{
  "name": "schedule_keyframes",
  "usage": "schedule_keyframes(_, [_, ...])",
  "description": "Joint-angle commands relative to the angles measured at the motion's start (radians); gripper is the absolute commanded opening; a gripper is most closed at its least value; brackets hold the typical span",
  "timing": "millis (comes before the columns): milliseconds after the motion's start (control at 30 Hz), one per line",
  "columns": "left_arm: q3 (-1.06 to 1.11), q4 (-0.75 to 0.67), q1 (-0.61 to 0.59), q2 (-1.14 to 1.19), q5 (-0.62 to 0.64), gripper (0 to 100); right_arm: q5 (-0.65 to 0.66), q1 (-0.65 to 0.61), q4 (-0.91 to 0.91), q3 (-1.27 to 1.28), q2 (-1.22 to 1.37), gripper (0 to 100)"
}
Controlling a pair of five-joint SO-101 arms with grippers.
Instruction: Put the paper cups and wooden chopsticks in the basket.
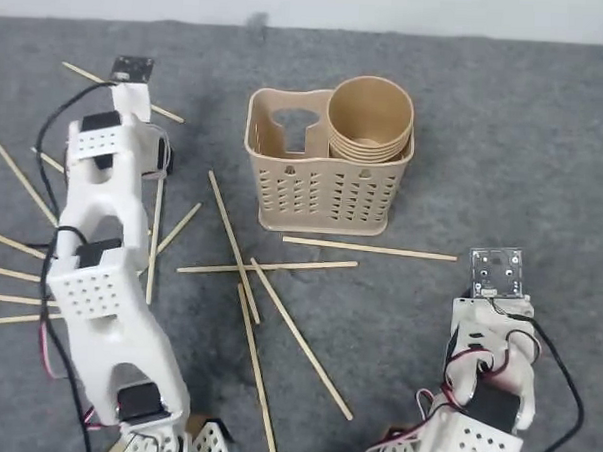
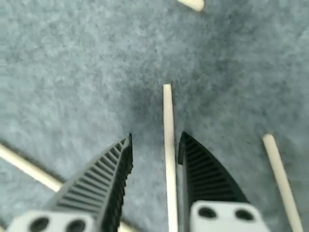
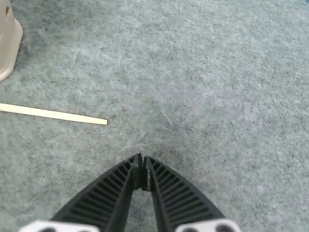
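A beige slotted basket [image 1: 318, 192] stands on the grey carpet with stacked paper cups [image 1: 370, 117] in its right compartment. Several wooden chopsticks lie scattered, such as one [image 1: 235, 248] in front of the basket. My left gripper [image 2: 154, 145] is open, low over the carpet, and a chopstick [image 2: 168, 125] lies between its fingers, close against one finger [image 2: 200, 169]. The left arm [image 1: 107, 208] stretches up the left side of the table. My right gripper [image 3: 143, 162] is shut and empty, near the carpet right of the basket, with a chopstick [image 3: 53, 114] lying just ahead.
More chopsticks [image 2: 280, 169] [image 2: 24, 166] lie beside the left gripper. A corner of the basket [image 3: 8, 43] shows in the right wrist view. The right arm [image 1: 491, 354] sits at the front right. Bare carpet stretches to the right of the basket.
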Motion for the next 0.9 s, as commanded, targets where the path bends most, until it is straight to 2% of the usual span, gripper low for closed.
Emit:
schedule_keyframes(0, [-0.081,0.13,0.037,-0.017,0.012,11,0.018,-0.004,0.002,0.018,-0.001,0.8])
schedule_keyframes(133, [-0.084,0.175,0.052,-0.014,0.012,1,0.018,-0.001,0.002,0.018,-0.001,0.8])
schedule_keyframes(533, [-0.133,0.167,0.051,-0.014,0.006,2,0.018,-0.001,0.007,0.018,-0.001,0.8])
schedule_keyframes(867, [-0.137,0.035,0.055,0.015,0.006,2,0.018,-0.001,0.007,0.018,-0.001,0.8])
